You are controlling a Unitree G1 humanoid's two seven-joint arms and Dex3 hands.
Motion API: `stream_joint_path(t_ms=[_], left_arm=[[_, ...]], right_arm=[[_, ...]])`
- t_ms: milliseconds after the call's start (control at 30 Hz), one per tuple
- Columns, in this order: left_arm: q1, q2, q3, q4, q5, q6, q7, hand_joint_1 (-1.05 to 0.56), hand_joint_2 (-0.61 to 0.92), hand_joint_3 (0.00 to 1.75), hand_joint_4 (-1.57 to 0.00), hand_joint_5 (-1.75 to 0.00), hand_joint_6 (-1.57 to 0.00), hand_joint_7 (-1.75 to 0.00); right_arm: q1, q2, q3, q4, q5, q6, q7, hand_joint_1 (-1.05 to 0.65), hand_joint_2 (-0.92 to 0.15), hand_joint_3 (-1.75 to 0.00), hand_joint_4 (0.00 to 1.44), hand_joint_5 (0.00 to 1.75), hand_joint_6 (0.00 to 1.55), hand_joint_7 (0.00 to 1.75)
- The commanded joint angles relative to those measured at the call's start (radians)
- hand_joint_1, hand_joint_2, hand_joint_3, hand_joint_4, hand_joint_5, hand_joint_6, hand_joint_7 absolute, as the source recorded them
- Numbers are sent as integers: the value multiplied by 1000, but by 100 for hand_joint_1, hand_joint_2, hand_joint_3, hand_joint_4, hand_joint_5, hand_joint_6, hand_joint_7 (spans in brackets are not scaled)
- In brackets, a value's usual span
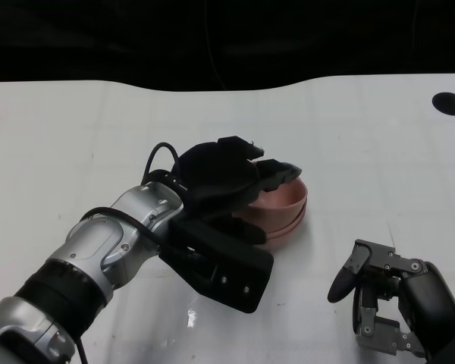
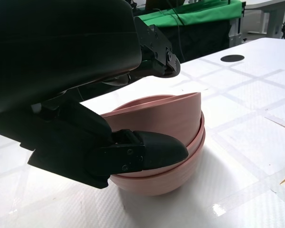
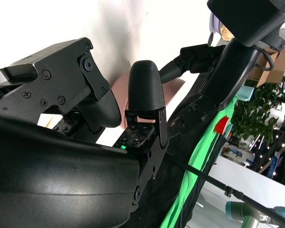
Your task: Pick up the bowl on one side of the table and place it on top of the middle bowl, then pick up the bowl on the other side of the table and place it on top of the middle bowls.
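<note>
Left robot hand (image 1: 227, 186) reaches in from the lower left of the head view to the middle of the frame and is open around the top pink bowl (image 1: 284, 199). Its upper fingers (image 1: 277, 173) are spread above the bowl, and its thumb (image 2: 154, 149) is by the outer wall, as the left wrist view shows. This top bowl sits tilted inside the two lower pink bowls (image 2: 166, 178), which stand on the white counter (image 1: 379, 167) at the centre of the head view. Right robot hand (image 1: 383, 299) rests at the lower right of the head view, apart from the bowls. Its fingers are curled inward and hold nothing.
</note>
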Motion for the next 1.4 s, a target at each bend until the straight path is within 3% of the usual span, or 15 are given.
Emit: stream_joint_path(t_ms=[33,200,333,600,700,867,900,1000,1133,1167,1200,1267,1400], left_arm=[[48,53,39,-89,-32,-1,-28,-85,92,61,-7,-23,-22,-1],[166,111,133,-220,-115,-44,6,-82,92,56,-7,-28,-23,-1],[180,111,147,-237,-114,-48,-2,-81,92,55,-6,-29,-24,-1],[349,104,274,-339,-251,-155,115,-73,92,49,0,-28,-18,0],[444,84,340,-359,-362,-248,163,-60,92,37,0,-49,-25,-4],[492,61,376,-351,-416,-320,172,-58,92,35,0,-54,-27,-5],[519,51,391,-347,-448,-358,186,-51,92,31,-6,-80,-36,-13],[566,20,420,-338,-516,-419,192,-44,92,27,-9,-110,-44,-25],[577,2,437,-332,-533,-439,175,-43,92,26,-10,-117,-46,-30],[635,-43,431,-379,-664,-393,146,-43,92,26,-10,-118,-46,-31],[688,-80,425,-426,-773,-348,124,-34,91,29,-29,-136,-51,-70],[759,-122,422,-499,-907,-272,92,-29,88,34,-44,-150,-45,-116],[809,-148,445,-562,-985,-198,34,-26,75,62,-61,-153,-59,-126]], right_arm=[[2,-5,-16,0,18,-3,0,-5,-29,-156,90,175,83,147],[5,-3,-15,-5,25,14,5,-5,-29,-156,90,175,83,147],[5,-4,-14,-8,25,19,5,-6,-30,-157,91,175,83,147],[7,-7,-16,-8,10,6,-3,-6,-28,-159,90,175,83,148],[8,-3,-15,-16,15,19,-1,-5,-28,-159,90,175,84,148],[6,-4,-15,-13,14,15,-1,-5,-28,-159,90,175,84,148],[4,-5,-15,-10,15,12,-1,-5,-28,-159,90,175,83,148],[3,-4,-14,-9,15,11,0,-5,-28,-159,90,175,83,148],[3,-4,-14,-10,15,12,0,-5,-28,-159,90,175,83,148],[5,-3,-14,-16,21,17,2,-5,-28,-159,90,175,83,148],[7,-2,-15,-23,23,22,2,-5,-28,-158,91,175,83,147],[10,0,-16,-34,28,32,3,-5,-28,-158,92,175,83,147],[12,-1,-21,-47,30,48,1,-5,-30,-157,92,175,84,147]])
